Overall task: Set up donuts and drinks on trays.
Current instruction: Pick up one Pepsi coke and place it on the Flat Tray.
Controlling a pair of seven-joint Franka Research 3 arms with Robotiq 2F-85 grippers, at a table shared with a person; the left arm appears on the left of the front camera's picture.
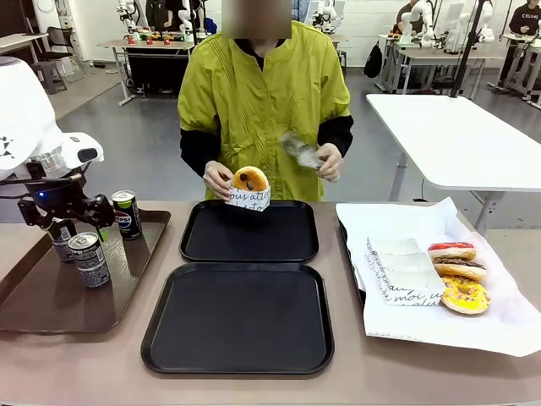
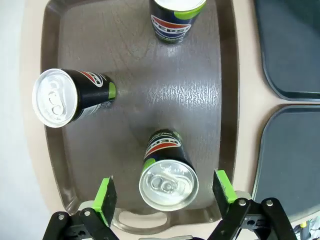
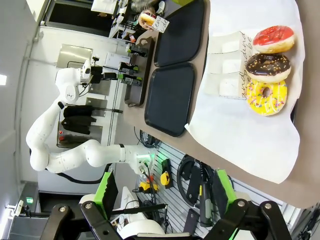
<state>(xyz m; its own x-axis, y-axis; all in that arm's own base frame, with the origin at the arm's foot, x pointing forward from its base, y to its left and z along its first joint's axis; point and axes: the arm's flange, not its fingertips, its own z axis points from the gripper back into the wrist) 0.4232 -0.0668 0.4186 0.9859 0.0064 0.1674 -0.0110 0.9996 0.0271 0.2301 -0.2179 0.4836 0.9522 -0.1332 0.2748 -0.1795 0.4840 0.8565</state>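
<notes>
Three dark drinks stand on the brown tray [image 1: 51, 304]. In the left wrist view one can [image 2: 162, 145] sits between the spread fingers of my open left gripper [image 2: 165, 192], which hovers over the cans [image 1: 89, 258] with nothing held. Two black trays lie mid-table, one far [image 1: 249, 233] and one near [image 1: 237, 321]. The person holds a sleeved orange donut [image 1: 250, 188] at the far tray's back rim. Red [image 1: 450, 250], chocolate [image 1: 459, 269] and yellow [image 1: 463, 294] donuts lie on white paper. My right gripper [image 3: 165, 187] is open, high off the table's end.
Empty white paper sleeves [image 1: 401, 269] lie beside the donuts on the paper-lined tray [image 1: 423, 326]. The person's other hand [image 1: 325, 161] holds something blurred. A white table [image 1: 456, 135] stands behind on the right.
</notes>
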